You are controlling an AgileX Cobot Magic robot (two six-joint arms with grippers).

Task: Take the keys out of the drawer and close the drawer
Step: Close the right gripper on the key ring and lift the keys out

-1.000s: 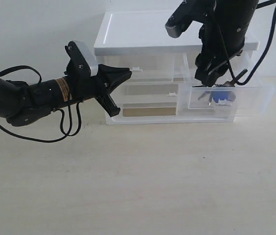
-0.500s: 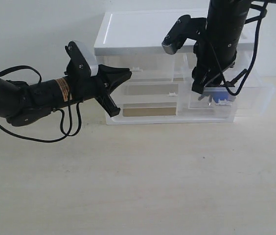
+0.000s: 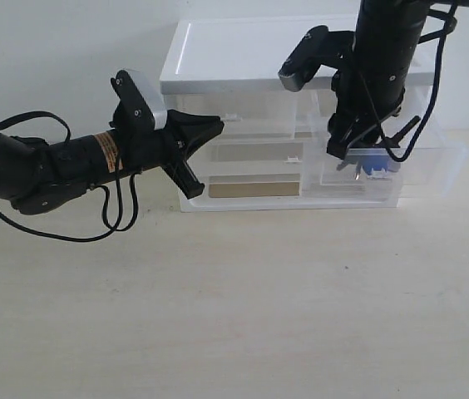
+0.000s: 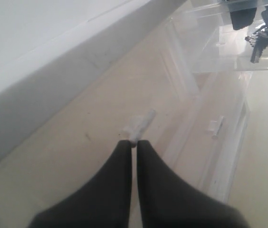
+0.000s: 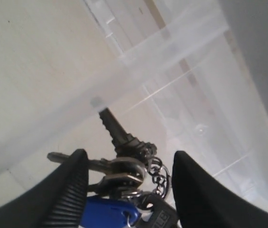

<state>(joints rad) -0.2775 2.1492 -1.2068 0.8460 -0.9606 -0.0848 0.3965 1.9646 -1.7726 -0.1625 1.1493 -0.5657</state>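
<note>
Grey metal keys (image 5: 122,172) on a ring, with a glossy blue oval fob, lie in the pulled-out translucent plastic drawer (image 3: 436,169). The right hand (image 5: 129,159), ribbed and black, straddles them, spread wide. The left hand (image 4: 134,143) is pinched closed and empty.

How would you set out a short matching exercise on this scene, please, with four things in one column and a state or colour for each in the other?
Things:
1. left gripper
2. right gripper
3. drawer
4. fob

States:
A. pulled out of the cabinet
B. shut
C. blue
D. open, one finger on either side of the keys

Pairs: 1-B, 2-D, 3-A, 4-C
</note>
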